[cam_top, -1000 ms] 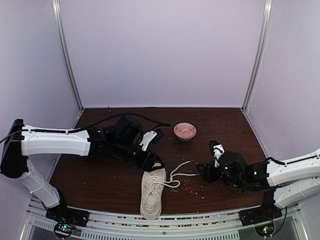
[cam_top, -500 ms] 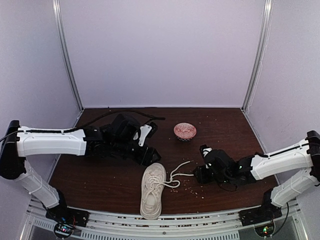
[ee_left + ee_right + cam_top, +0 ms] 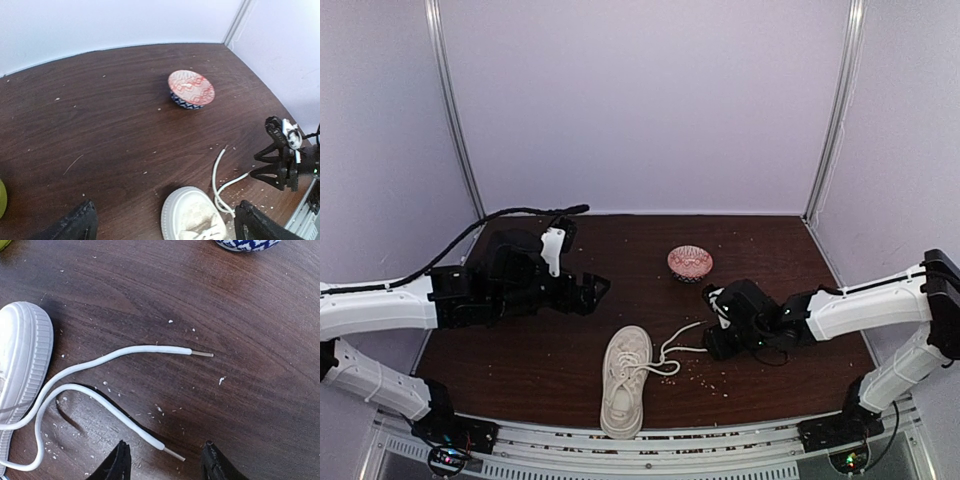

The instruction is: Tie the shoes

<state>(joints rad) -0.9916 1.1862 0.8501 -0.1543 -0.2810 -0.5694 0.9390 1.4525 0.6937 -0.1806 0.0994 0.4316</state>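
Note:
The cream shoe [image 3: 625,380] lies at the table's near edge, toe pointing away. Its toe [image 3: 192,217] shows low in the left wrist view. Its two white laces [image 3: 678,347] trail loose to the right of the toe. My left gripper [image 3: 592,290] hovers up and left of the toe, open wide and empty; in its own view the gripper [image 3: 166,205] frames the toe. My right gripper [image 3: 712,345] is low at the lace ends and open. In its wrist view this gripper [image 3: 165,452] straddles the nearer lace tip [image 3: 172,454]. The other lace [image 3: 150,349] lies farther off.
A small red patterned bowl [image 3: 690,262] stands behind the lace ends, and its blue-and-white outer side shows at the top of the right wrist view. A yellow-green object [image 3: 1,197] sits at the left edge of the left wrist view. Pale crumbs [image 3: 705,378] dot the dark wooden table [image 3: 770,250].
My left arm has pulled back and left, away from the shoe's toe, and its jaws have opened wide. My right gripper has slid left to the lace ends, its jaws a little narrower.

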